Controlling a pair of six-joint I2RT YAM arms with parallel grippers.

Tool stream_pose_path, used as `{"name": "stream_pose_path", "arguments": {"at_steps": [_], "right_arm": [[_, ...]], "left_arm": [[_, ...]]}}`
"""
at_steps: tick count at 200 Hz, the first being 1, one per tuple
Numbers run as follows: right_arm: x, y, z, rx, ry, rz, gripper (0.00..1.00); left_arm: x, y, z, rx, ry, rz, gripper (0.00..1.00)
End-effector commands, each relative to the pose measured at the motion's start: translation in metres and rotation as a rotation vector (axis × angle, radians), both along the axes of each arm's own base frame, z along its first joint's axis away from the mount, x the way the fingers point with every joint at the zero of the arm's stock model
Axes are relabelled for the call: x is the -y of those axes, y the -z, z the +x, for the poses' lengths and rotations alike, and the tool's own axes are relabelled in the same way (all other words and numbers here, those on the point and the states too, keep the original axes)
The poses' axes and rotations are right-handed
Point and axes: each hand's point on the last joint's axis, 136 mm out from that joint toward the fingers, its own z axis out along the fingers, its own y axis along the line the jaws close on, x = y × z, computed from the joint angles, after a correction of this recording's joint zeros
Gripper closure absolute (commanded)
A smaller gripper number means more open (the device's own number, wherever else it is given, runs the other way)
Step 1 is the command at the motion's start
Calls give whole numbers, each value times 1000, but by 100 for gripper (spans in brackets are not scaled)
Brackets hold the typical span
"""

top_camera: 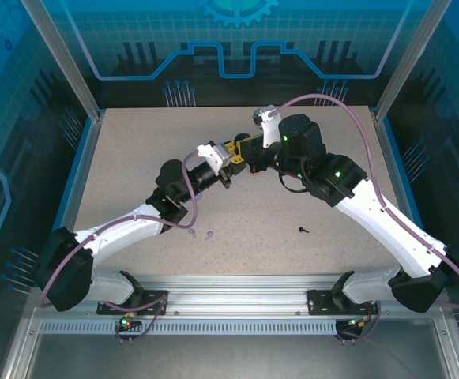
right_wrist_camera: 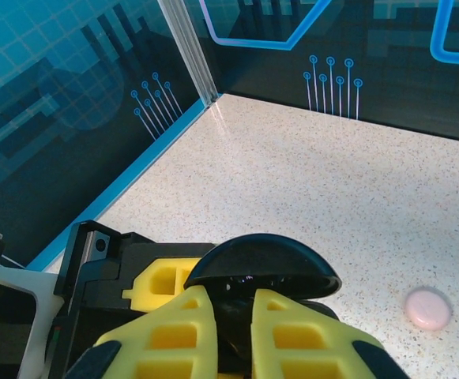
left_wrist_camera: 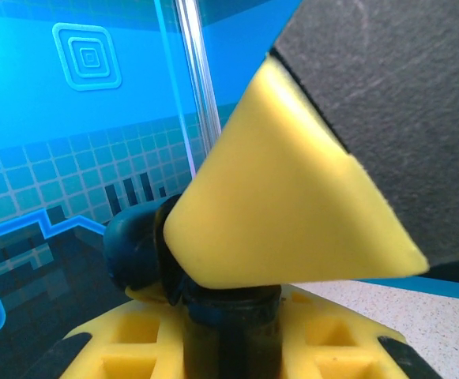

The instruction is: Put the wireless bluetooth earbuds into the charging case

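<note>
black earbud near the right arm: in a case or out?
Out. The black earbud lies loose on the bare table, beside the right arm, with no case around it.

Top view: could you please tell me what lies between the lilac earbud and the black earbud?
Only bare speckled table, seen in the top view, separates the lilac earbud from the black earbud.

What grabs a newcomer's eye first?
The left arm and right arm meet over the far middle of the table, the left gripper's jaws shut on a black case. Loose on the table: a lilac earbud and a black earbud toward the near edge, plus a pink case lower right in the right wrist view.
</note>
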Motion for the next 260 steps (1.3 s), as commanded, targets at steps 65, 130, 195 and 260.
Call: {"name": "stream_pose_path", "arguments": {"at_steps": [65,130,195,260], "right_arm": [[37,-66,-15,93,95,81,36],[129,-24,-2,-102,409,91,26],[170,169,-9,-551,568,-190,27],[200,300,-43,-821,697,-219,27]], "left_arm": [[1,-22,-1,45,-2,-46,100],[1,-21,0,44,-5,-49,100],[-2,-23,-2,48,-12,-52,100],[-5,-24,-5,49,-17,-49,100]]}}
